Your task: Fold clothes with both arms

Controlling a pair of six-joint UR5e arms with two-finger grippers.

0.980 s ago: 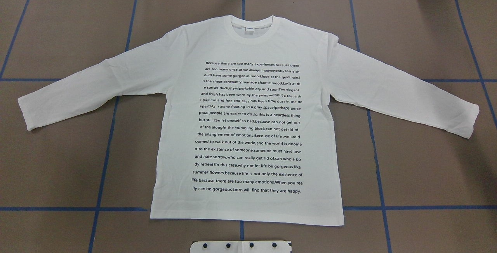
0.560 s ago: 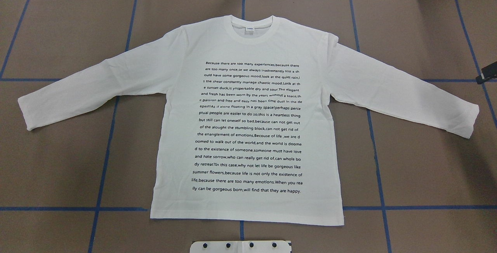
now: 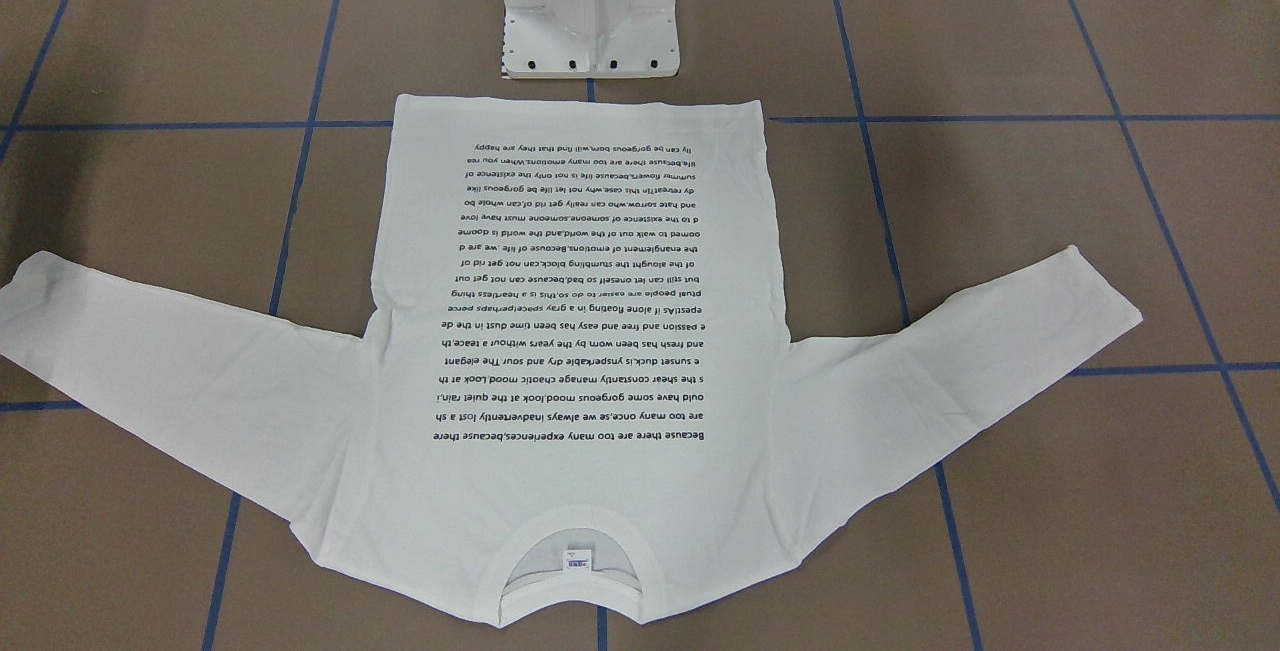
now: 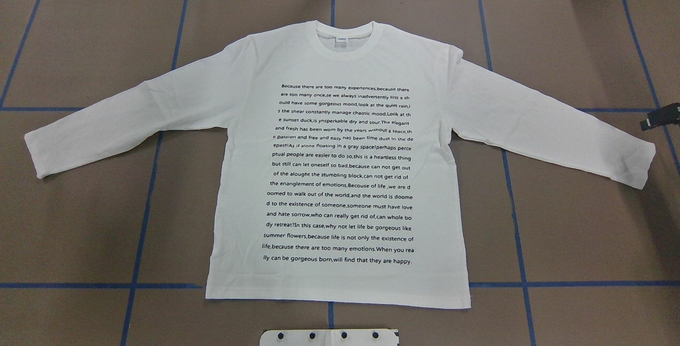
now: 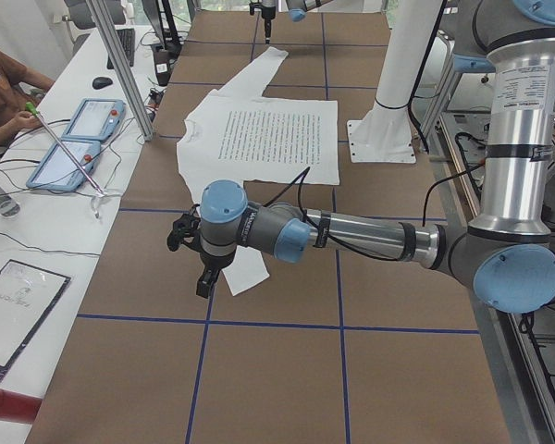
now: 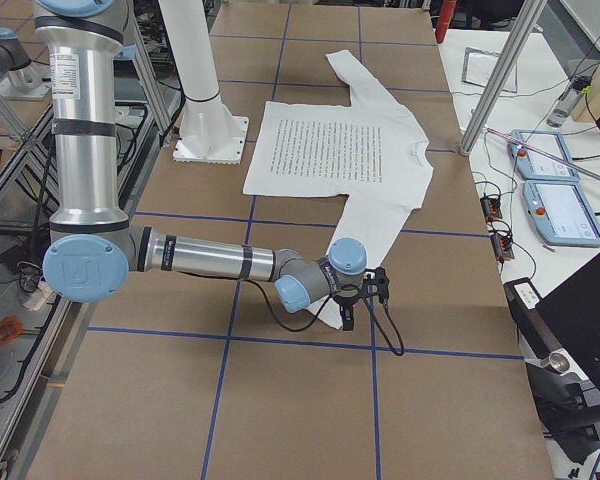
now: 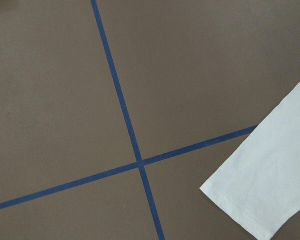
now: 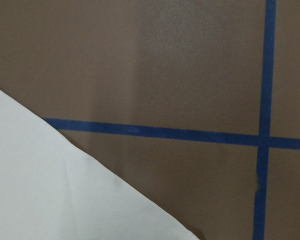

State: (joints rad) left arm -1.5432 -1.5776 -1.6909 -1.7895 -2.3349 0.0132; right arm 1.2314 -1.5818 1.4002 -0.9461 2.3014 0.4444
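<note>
The right gripper (image 4: 660, 117) has just crept in at the overhead view's edge. It sits a touch nearer the T-shirt (image 4: 340, 176) and its left cuff (image 4: 644, 166) than half a second ago, and a second ago it wasn't in sight at all. So little of it shows that I can't tell whether its jaws are apart or closed. The left gripper (image 5: 203, 277) hangs just off the T-shirt's right cuff (image 7: 255, 200). It shows only from the table's end, so I can't tell its grip either. The T-shirt hasn't stirred: it lies flat with the print up, sleeves spread and hem towards the pedestal base (image 3: 590, 31). I'd say the right gripper is coming down towards its cuff for the first fold, and neither cuff looks lifted.
</note>
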